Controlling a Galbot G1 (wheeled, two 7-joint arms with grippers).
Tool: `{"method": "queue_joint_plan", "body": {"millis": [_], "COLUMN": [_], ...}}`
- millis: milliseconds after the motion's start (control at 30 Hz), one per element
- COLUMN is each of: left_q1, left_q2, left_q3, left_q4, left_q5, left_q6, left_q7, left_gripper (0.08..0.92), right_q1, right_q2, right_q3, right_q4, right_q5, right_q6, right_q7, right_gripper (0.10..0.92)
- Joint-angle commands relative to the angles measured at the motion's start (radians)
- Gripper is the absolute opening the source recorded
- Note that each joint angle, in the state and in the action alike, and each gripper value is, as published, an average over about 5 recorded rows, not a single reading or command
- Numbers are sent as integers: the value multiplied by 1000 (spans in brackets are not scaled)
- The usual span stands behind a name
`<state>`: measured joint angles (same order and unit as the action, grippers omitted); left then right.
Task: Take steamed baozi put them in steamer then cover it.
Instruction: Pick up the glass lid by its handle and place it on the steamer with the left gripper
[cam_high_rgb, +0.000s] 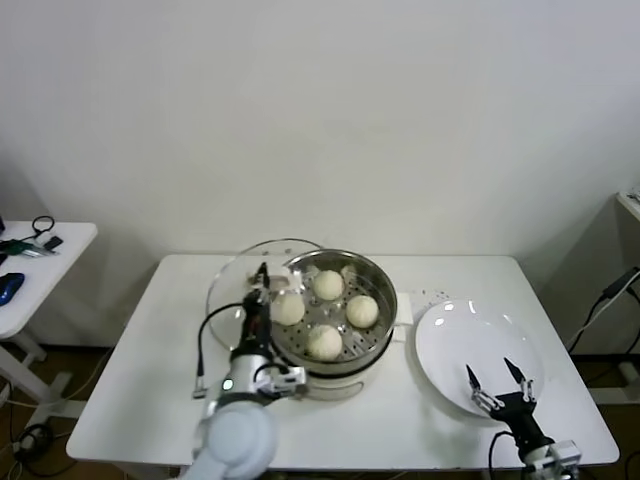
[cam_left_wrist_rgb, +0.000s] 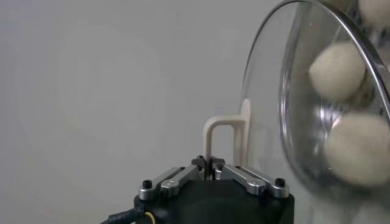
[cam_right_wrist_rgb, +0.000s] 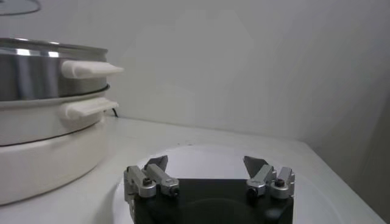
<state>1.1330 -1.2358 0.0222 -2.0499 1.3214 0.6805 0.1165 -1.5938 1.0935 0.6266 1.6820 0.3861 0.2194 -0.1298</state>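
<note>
Several cream-white baozi (cam_high_rgb: 328, 284) lie in the shiny steamer (cam_high_rgb: 380, 290) at the table's middle. The clear glass cover (cam_high_rgb: 232, 285) is held tilted in the air at the steamer's left side. My left gripper (cam_high_rgb: 262, 272) is shut on the cover's cream handle (cam_left_wrist_rgb: 222, 131). In the left wrist view that gripper (cam_left_wrist_rgb: 211, 165) pinches the handle's thin loop, and the baozi (cam_left_wrist_rgb: 338, 70) show through the cover's glass (cam_left_wrist_rgb: 268, 91). My right gripper (cam_high_rgb: 498, 378) hangs open and empty over the white plate, to the right of the steamer (cam_right_wrist_rgb: 36, 67).
The empty white plate (cam_high_rgb: 450, 340) lies at the table's right front, under the right gripper (cam_right_wrist_rgb: 206, 163). The steamer sits on a cream pot base (cam_right_wrist_rgb: 42, 152) with side handles. A small side table (cam_high_rgb: 40, 270) with cables stands far left.
</note>
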Motion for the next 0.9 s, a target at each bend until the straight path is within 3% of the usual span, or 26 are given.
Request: {"method": "queue_joint_plan", "body": {"millis": [33,467,900], "left_q1": [-95,-129,-131], "left_q2": [-103,-267,-276], "left_q3": [147,223,205], "left_q4": [51,207,279], "left_q5": [65,169,231], "left_q6": [50,51,42], "left_q7": [37,31,28], "left_gripper": [136,136,136], "right_q1": [7,-1,-6], "right_q2": [-8,-20,-29], "right_q3": [-1,-1,2], "right_q4": [-22,-45,-50], "right_q5": [0,20,29], "right_q6": [12,41,49], "right_q7": [-3,-3,-4], "right_gripper": [823,823,823]}}
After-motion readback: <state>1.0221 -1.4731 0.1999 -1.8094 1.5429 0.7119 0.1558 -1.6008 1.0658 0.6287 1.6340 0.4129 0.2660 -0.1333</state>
